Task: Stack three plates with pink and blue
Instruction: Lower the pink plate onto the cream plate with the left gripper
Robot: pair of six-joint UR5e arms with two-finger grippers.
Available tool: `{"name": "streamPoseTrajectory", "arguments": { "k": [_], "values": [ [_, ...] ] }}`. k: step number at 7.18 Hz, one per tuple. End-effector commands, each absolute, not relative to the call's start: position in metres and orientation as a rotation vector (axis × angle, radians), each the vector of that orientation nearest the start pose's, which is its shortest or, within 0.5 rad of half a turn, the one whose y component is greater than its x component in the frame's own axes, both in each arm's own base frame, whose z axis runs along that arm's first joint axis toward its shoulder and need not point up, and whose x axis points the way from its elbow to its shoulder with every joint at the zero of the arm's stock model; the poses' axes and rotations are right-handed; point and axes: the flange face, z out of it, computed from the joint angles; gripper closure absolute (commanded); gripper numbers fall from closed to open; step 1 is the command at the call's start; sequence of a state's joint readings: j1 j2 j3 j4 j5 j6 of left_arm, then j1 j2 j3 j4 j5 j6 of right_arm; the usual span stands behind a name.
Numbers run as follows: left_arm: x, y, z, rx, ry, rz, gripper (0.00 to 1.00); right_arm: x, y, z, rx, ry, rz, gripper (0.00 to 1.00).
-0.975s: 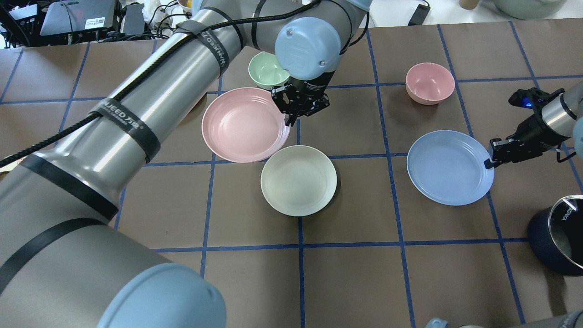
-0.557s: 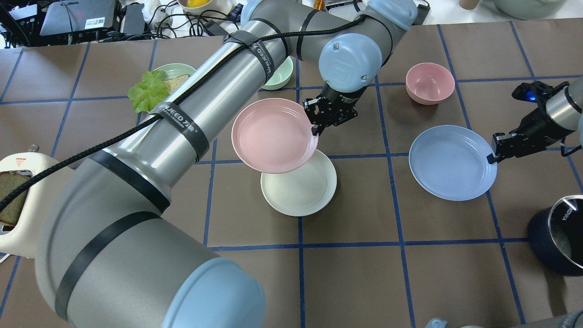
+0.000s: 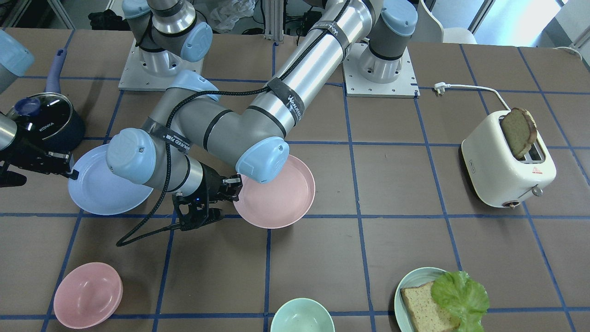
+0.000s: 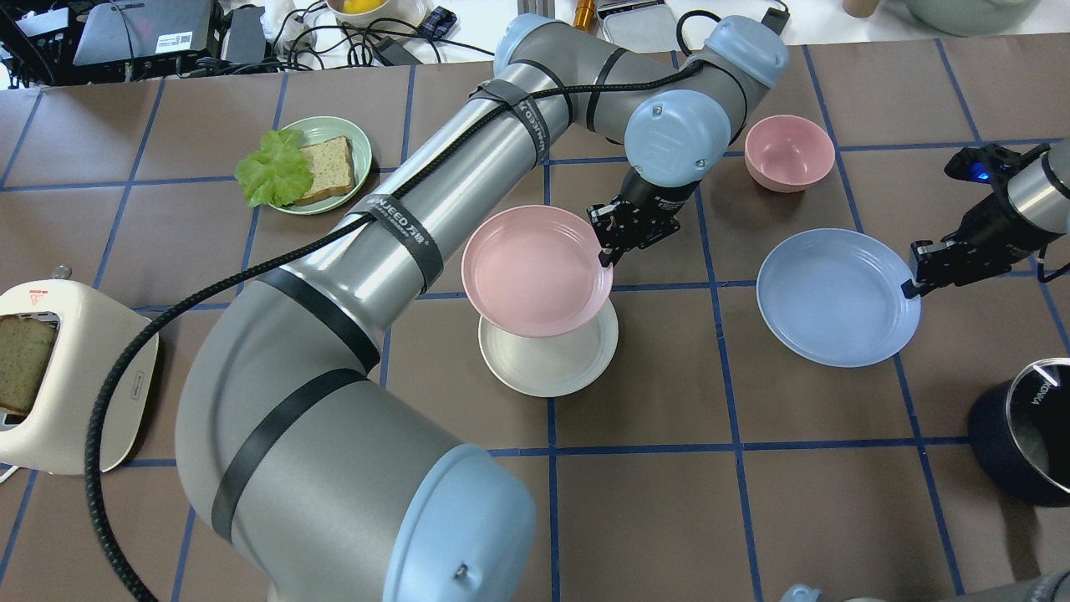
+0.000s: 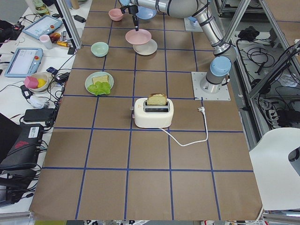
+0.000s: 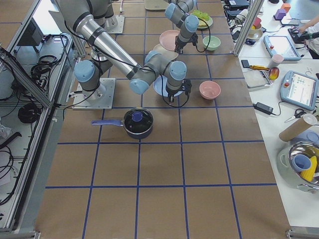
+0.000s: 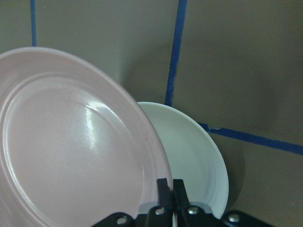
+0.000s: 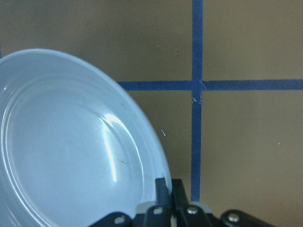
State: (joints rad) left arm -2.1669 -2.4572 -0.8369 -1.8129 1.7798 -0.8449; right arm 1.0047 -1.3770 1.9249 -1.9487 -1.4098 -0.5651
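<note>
Pink plate (image 4: 535,272): off the table (image 4: 669,502), roughly level, held by the edge on the robot's right side. The left gripper (image 4: 608,252) is clamped on that rim, one finger above and one below, as the left wrist view shows close up. The plate hangs over the white plate and from overhead covers its far portion

White plate (image 4: 556,364): flat on the table, below the pink one and set a little toward the robot, so its near arc shows. The two plates look apart, not touching

Blue plate (image 4: 836,297): well apart from the other two, on the robot's right. The right gripper (image 4: 907,288) is pinched on its outer rim, with the edge between the fingers. I cannot tell whether its underside rests on the table

Pink bowl (image 4: 788,152): beyond the blue plate, just beside the left arm's wrist

Mint bowl (image 3: 302,316): far edge of the table, beyond the pink plate

Green plate (image 4: 330,125): on the robot's left, carrying a bread slice and lettuce

Toaster (image 4: 75,376): left end of the table, bread standing in its slot

Dark pot (image 4: 1024,435): right end of the table, near the blue plate
</note>
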Motion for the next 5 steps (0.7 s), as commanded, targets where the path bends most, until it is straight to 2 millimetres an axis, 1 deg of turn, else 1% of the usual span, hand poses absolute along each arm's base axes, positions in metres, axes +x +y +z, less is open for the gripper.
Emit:
{"name": "streamPoseTrajectory", "arguments": {
  "k": [1, 2, 3, 5],
  "values": [
    [-0.529, -0.567, 0.218, -0.31, 2.684, 0.308, 1.0, -0.143, -0.5, 0.261, 0.02, 2.931, 0.098, 1.0],
    [-0.531, -0.561, 0.215, -0.365, 2.681, 0.335, 1.0, -0.142, -0.499, 0.253, 0.019, 2.921, 0.124, 1.0],
    [-0.533, -0.558, 0.211, -0.391, 2.687, 0.368, 1.0, -0.143, -0.5, 0.258, 0.018, 2.931, 0.113, 1.0],
    [-0.53, -0.552, 0.201, -0.385, 2.668, 0.392, 1.0, -0.144, -0.5, 0.258, 0.016, 2.939, 0.117, 1.0]
  ]
}}
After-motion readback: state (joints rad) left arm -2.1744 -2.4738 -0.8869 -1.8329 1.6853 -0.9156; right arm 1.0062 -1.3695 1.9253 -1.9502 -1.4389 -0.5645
